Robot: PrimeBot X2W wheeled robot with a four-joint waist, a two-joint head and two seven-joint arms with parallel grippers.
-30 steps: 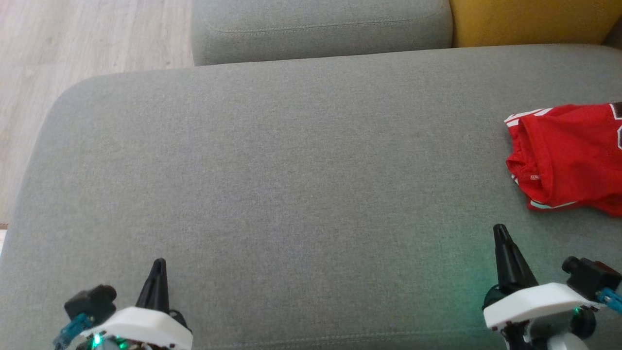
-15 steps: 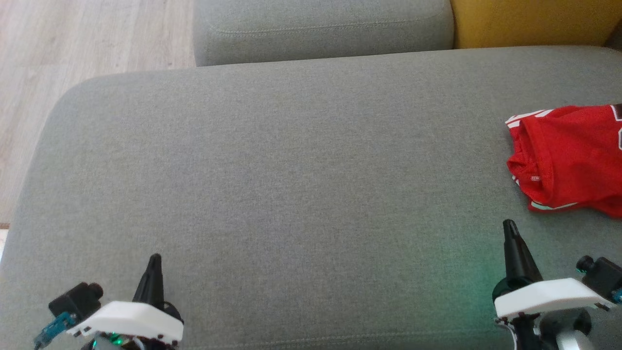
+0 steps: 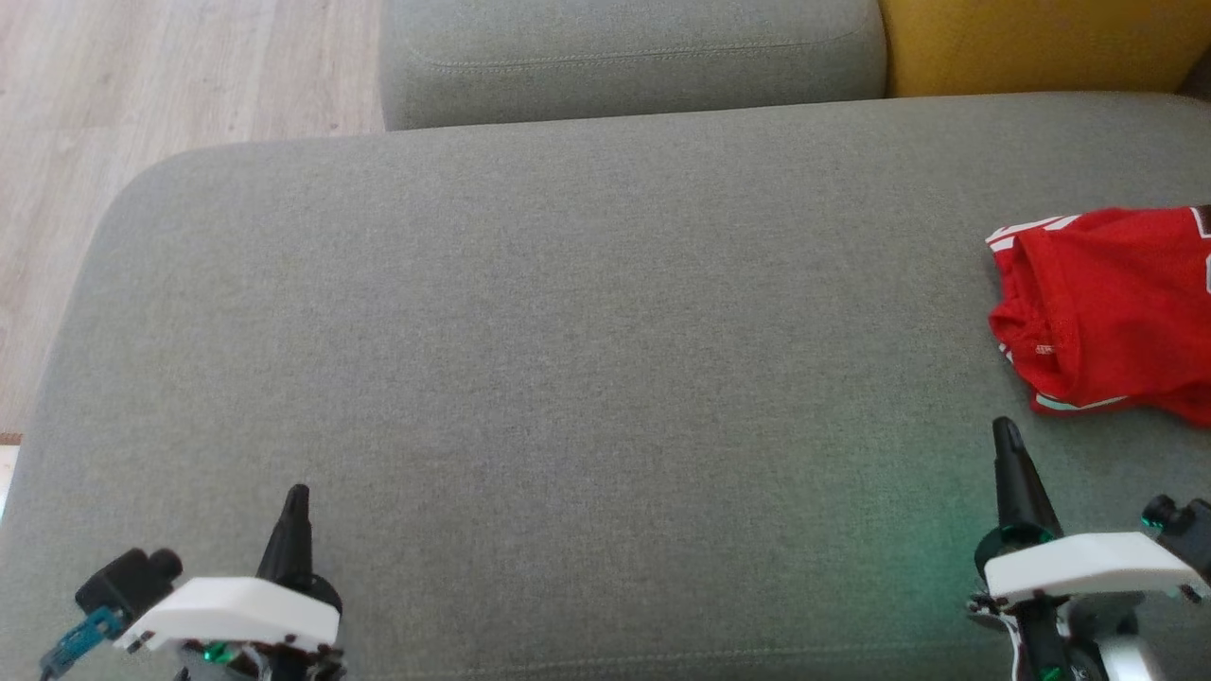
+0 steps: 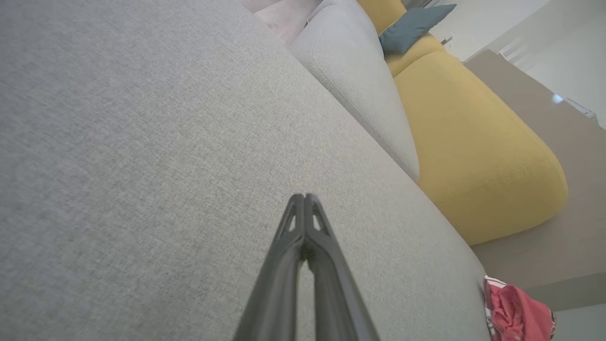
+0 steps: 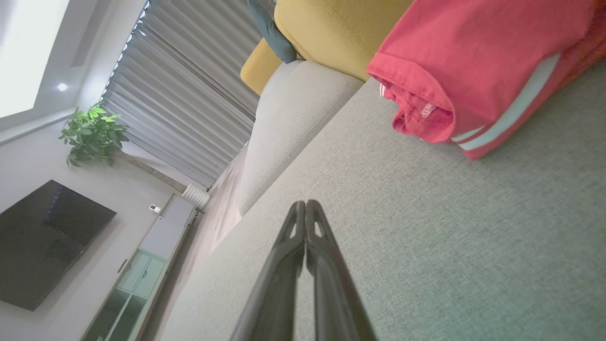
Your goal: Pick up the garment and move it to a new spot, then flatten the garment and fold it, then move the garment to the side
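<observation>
- Your left claw point(image 3: 296, 492) hangs over the near edge of the grey sofa seat point(image 3: 568, 331), toward its left corner. Its two dark fingers are pressed together tip to tip and grip nothing.
- Your right claw point(image 3: 1005, 427) hangs over the same near edge, toward the right corner. It is closed just as tight and is also empty. A green glow point(image 3: 932, 558) tints the seat fabric just to its left.
- The red jersey point(image 3: 1107, 312) lies bunched on the seat at its right edge, about midway between the near and far edges. The head view cuts off its right part.
- Neither claw touches the jersey. It is near your right claw, with a strip of bare fabric between them, and well apart from your left one.
- In the right wrist view, an open red hem with a small label inside faces the claw, and white stripes run along the lower fold.
- A grey back cushion point(image 3: 624, 57) runs along the seat's far edge, with a yellow cushion point(image 3: 1031, 43) just beside it on the right.
- Pale wood floor point(image 3: 142, 76) shows beyond the seat's far left corner.
- Farther off, the right wrist view shows grey curtains point(image 5: 189, 94), a potted plant point(image 5: 92, 135) and a dark television point(image 5: 42, 241).
</observation>
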